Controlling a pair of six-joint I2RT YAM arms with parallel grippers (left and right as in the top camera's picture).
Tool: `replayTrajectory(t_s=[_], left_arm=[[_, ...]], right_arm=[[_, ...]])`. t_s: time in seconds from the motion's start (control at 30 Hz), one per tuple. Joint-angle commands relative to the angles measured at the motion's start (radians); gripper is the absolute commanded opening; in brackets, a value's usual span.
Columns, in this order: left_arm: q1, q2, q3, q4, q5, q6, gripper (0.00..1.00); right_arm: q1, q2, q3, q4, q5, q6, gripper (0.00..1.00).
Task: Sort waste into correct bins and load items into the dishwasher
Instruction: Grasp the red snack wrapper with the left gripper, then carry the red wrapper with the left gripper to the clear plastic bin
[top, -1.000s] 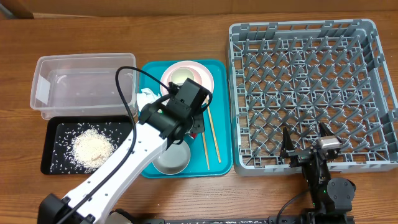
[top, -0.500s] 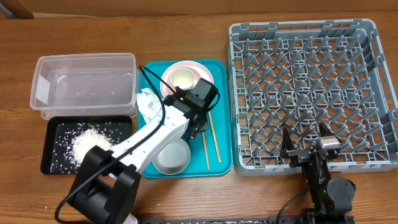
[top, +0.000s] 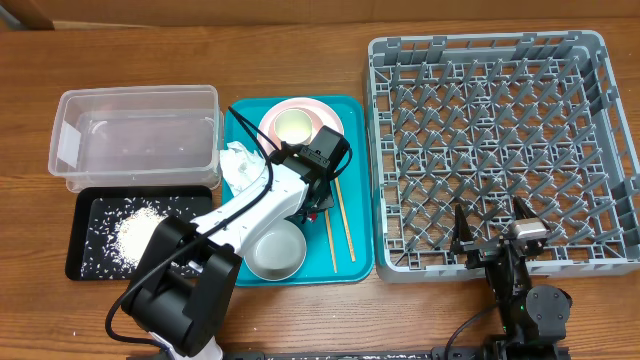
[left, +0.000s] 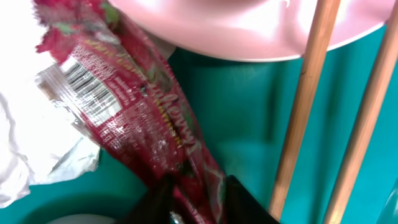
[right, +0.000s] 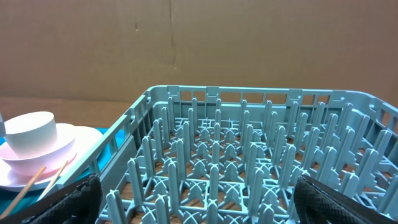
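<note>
My left gripper (top: 318, 203) is down in the teal tray just below the pink plate (top: 300, 128). In the left wrist view its jaws (left: 198, 202) are closing on the end of the red snack wrapper (left: 134, 106), which lies on the tray floor. The white napkin (top: 238, 165) lies to the wrapper's left. The wooden chopsticks (top: 341, 215) lie to its right. A small pale bowl (top: 293, 124) sits on the plate, and another bowl (top: 277, 250) sits at the tray's front. My right gripper (right: 199, 208) is open and empty at the grey dish rack's (top: 500, 150) front edge.
The clear tub (top: 135, 135) stands at the left. The black tray (top: 95, 262) in front of it holds a heap of rice grains (top: 140, 237). The teal tray (top: 358, 262) lies between the bins and the rack. The rack holds nothing.
My left arm has swung in and lowered over the tray, bringing its gripper down onto the red wrapper by the plate. The right arm has not moved.
</note>
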Motion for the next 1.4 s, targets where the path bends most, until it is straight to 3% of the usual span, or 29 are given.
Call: replayTrajectory(t_s=[0.0,0.1,0.23,0.47,0.67,1.07,1.37], left_arm=[[0.004,0.01,0.009,0.002,-0.021,-0.014,0.15],[0.004,0.01,0.009,-0.006,-0.018,-0.012,0.04],[0.006,-0.005,0.065,-0.077,-0.023,0.024,0.04],[0.027,-0.07,0.32,-0.278,-0.037,0.054,0.04],[0.182,-0.094,0.516,-0.388,-0.05,0.055,0.04],[0.621,-0.011,0.526,-0.337,0.006,0.074,0.04],[0.705,0.135,0.526,-0.261,0.006,0.092,0.04]], right_arm=[[-0.003,-0.01,-0.011,0.004,-0.001,-0.004,1.0],[-0.003,-0.01,-0.011,0.004,-0.001,-0.004,1.0],[-0.003,-0.01,-0.011,0.004,-0.001,-0.004,1.0],[-0.003,-0.01,-0.011,0.004,-0.001,-0.004,1.0],[-0.003,-0.01,-0.011,0.004,-0.001,-0.004,1.0],[-0.003,-0.01,-0.011,0.004,-0.001,-0.004,1.0],[-0.003,-0.01,-0.011,0.004,-0.001,-0.004,1.0]])
